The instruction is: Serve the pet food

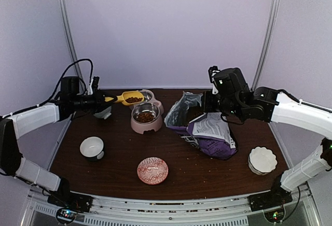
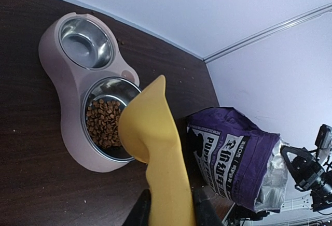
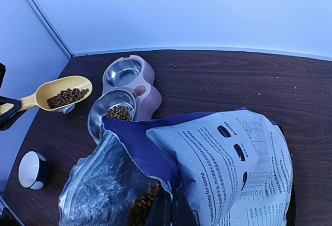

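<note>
Kibble [image 1: 145, 116]: in feeder's [image 1: 139, 128] near bowl; more in scoop [image 1: 130, 98], bag [image 1: 210, 132].
L gripper [image 1: 102, 100]: clamped on scoop handle, left of feeder.
R gripper [image 3: 171, 213]: pinched tight on bag rim, right of feeder.

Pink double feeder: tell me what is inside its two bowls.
Near bowl holds brown kibble, partly covered by the yellow scoop in the left wrist view; far bowl empty.

From the left wrist we see only the underside of the yellow plastic scoop [image 2: 155, 143], which covers part of the small brown kibble pellets [image 2: 102, 122] in the round steel bowl [image 2: 108, 86]. The purple-and-white food bag [image 3: 223, 169] is cut off below in the right wrist view, its small print unreadable to us.
</note>
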